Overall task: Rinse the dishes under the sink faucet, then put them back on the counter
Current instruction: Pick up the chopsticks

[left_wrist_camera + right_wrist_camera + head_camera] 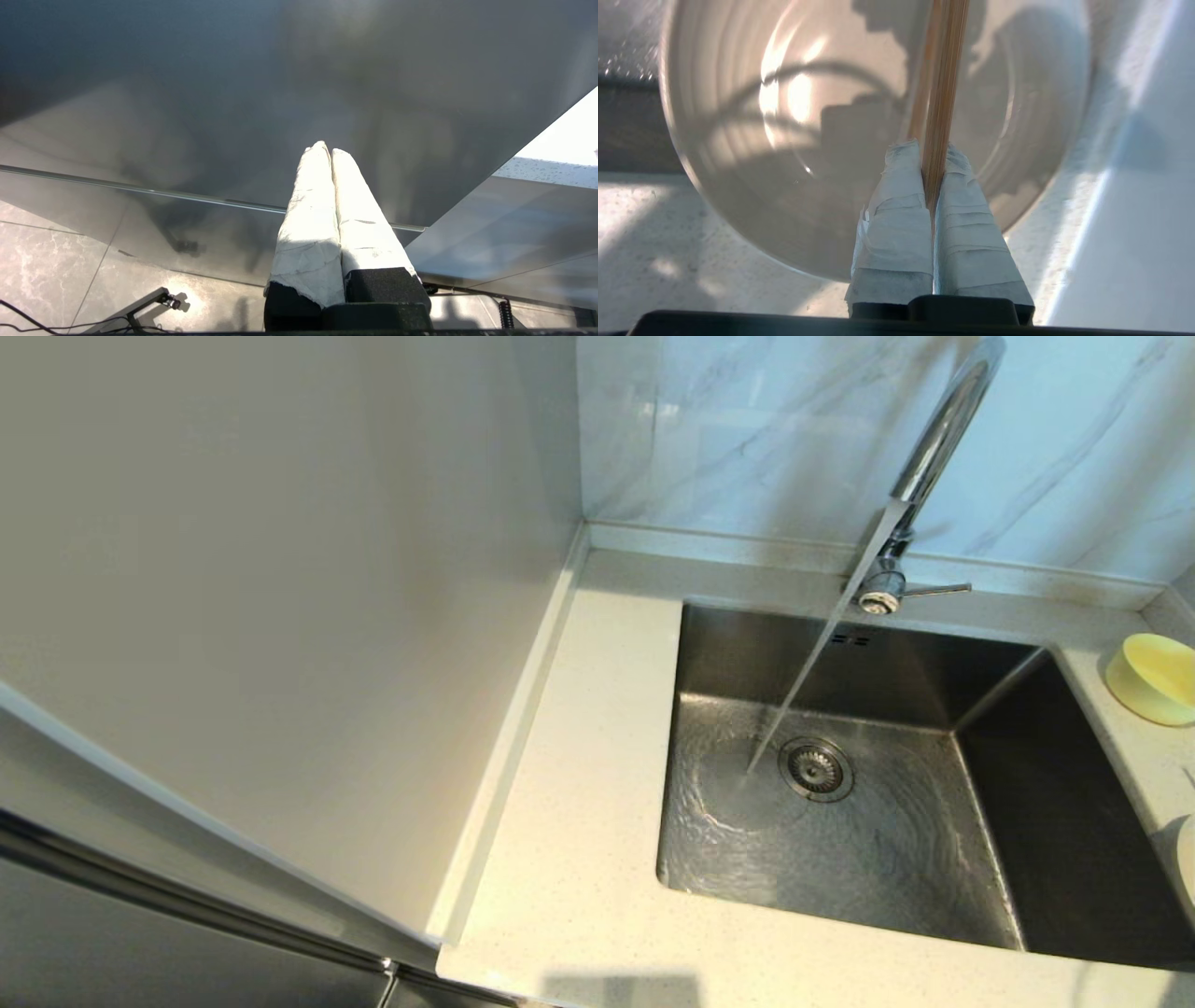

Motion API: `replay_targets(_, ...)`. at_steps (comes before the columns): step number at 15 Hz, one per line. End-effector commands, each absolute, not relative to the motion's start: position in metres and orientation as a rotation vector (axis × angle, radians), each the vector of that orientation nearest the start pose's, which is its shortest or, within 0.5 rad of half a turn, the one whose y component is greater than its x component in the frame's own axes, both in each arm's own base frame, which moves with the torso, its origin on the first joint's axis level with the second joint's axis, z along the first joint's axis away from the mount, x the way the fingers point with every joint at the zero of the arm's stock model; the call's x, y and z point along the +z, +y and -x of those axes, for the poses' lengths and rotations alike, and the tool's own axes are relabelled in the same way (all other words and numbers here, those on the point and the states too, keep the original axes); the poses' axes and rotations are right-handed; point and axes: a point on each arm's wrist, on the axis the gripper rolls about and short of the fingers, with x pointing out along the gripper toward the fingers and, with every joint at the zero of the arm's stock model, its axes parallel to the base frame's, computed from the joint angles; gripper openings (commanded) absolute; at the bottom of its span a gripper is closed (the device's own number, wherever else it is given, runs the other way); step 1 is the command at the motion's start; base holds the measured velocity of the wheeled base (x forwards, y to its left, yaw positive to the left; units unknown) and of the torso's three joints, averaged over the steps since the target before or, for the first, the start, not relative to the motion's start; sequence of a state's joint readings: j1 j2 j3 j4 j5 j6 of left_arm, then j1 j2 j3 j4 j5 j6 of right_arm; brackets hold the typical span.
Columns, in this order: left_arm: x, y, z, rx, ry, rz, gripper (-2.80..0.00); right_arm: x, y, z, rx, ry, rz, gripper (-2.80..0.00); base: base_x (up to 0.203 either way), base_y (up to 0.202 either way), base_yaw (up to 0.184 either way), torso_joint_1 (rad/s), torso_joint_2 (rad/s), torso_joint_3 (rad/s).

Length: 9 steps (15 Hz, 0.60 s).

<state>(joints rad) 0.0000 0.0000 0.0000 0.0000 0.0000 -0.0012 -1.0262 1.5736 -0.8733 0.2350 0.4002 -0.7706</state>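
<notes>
Water runs from the chrome sink faucet (943, 429) into the steel sink (896, 859), landing beside the drain strainer (815, 768). A pale yellow bowl (1153, 679) stands upright on the counter (579, 803) to the right of the sink. A sliver of a cream-white dish (1187, 868) shows at the right edge. In the right wrist view my right gripper (931, 147) is shut on thin tan sticks (943, 70), above the cream-white dish (784, 140) resting on the speckled counter (668, 242). My left gripper (327, 148) is shut and empty, parked low before a dark cabinet front.
A tall pale panel (280, 569) borders the counter on the left. Grey-veined marble tiles (747, 420) rise behind the raised back edge. The faucet lever (938, 589) sticks out to the right. Neither arm shows in the head view.
</notes>
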Motion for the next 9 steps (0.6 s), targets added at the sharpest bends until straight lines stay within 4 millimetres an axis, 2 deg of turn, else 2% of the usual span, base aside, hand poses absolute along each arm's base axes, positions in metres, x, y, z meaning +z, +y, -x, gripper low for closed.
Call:
replay_targets(1,0.075,0.0,0.023,0.0,0.0,0.0,-2.8,0.174,-0.196,-0.13,-0.276,0.833,0.137,-2.8,0.0,0.0,0.0,0.0,0.0,0.0)
replay_targets(4,0.075,0.0,0.023,0.0,0.0,0.002,-2.8,0.189,-0.182,-0.133,-0.263,0.785,0.202,-2.8,0.0,0.0,0.0,0.0,0.0,0.0)
replay_targets(9,0.075,0.0,0.023,0.0,0.0,0.002,-2.8,0.21,-0.136,-0.147,-0.201,0.726,0.318,-2.8,0.0,0.0,0.0,0.0,0.0,0.0)
